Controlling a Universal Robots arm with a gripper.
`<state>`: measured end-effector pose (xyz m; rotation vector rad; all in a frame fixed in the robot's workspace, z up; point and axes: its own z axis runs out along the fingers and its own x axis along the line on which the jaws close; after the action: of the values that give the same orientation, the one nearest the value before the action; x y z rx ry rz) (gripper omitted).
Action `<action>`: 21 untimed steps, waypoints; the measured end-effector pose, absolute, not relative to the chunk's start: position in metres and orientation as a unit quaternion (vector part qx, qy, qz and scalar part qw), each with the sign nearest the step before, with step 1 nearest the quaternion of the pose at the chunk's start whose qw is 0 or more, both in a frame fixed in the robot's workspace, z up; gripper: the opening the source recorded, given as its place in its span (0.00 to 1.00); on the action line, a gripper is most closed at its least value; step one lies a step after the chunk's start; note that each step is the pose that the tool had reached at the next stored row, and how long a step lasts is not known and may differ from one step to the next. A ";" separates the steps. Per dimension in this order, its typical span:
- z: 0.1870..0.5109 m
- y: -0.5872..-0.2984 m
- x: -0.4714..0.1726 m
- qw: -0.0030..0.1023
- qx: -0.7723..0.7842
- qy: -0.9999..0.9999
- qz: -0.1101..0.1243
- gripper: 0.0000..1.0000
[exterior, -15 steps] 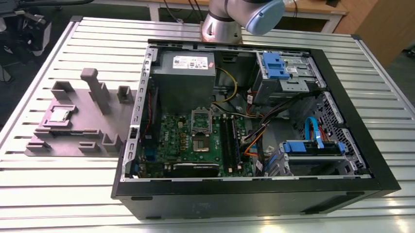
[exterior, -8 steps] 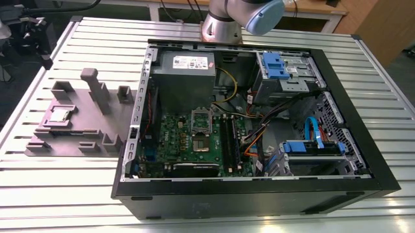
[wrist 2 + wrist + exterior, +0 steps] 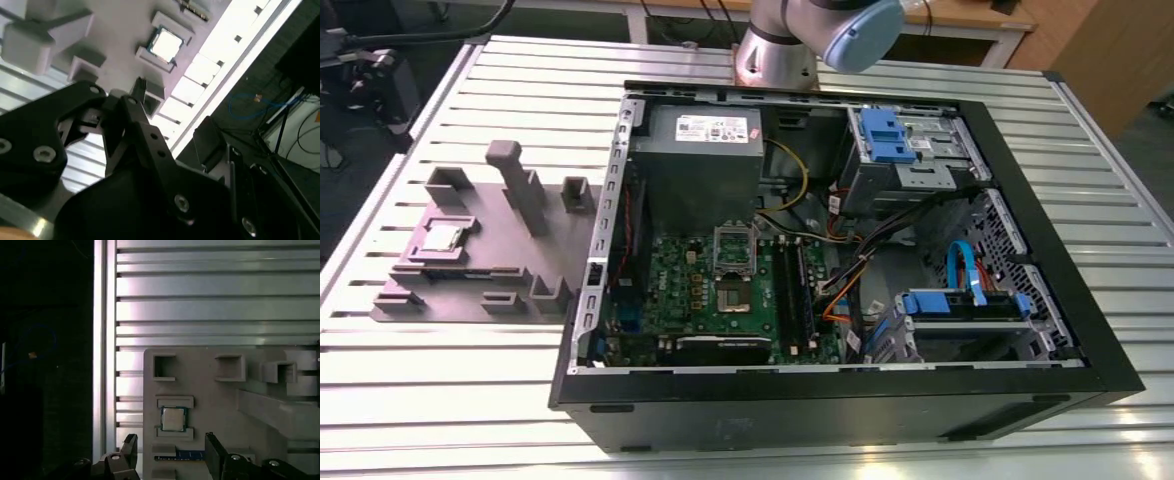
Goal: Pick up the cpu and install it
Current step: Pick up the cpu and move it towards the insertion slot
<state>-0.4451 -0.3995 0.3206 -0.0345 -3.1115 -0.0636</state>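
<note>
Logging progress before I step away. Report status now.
Gripper open, empty, clear of the cpu. Cpu seated in grey fixture, outside computer case. Raised lips flank cpu on two sides.
</note>
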 end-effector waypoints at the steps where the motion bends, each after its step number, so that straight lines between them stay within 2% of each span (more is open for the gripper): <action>1: 0.319 -0.400 -0.445 0.015 -0.011 -1.000 -0.020 0.65; 21: 0.283 -0.403 -0.440 0.015 -0.012 -1.000 -0.020 0.65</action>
<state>-0.4400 -0.4034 0.2825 -0.0367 -3.1114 -0.0634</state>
